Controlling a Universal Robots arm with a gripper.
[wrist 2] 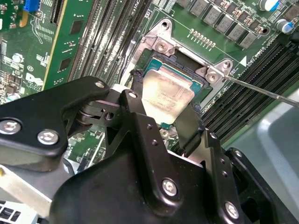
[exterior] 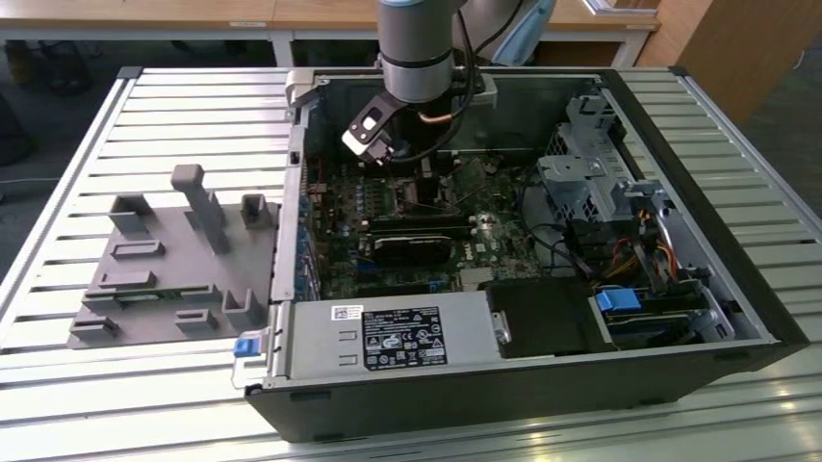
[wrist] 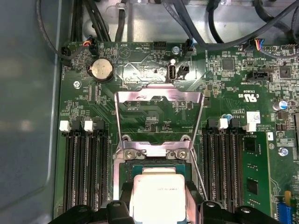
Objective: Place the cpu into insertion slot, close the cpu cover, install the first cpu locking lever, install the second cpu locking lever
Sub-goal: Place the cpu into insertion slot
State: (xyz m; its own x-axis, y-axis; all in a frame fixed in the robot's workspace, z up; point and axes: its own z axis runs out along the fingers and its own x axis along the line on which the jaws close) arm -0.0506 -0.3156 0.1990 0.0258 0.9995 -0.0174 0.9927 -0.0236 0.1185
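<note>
silvery-tan cpu [wrist 2: 167,100] is pinched by the gripper [wrist 2: 168,93], closed on its two edges, right over the insertion slot [wrist 2: 161,45]; can't tell if it's fully seated. risk imo: chip skewed vs the slot goes in crooked & jams or damages contacts. cpu cover [wrist: 159,96] stands flipped open beyond the slot. arm [exterior: 418,48] comes straight down into the pc case [exterior: 514,404], wrist low over the motherboard [wrist: 261,158].

The silvery-tan square cpu [wrist 2: 168,98], pinched by the gripper [wrist 2: 164,93], sits level over the dark, metal-rimmed insertion slot [wrist 2: 175,61]. The silvery windowed cpu cover [wrist: 161,96] is swung open beside it.
</note>
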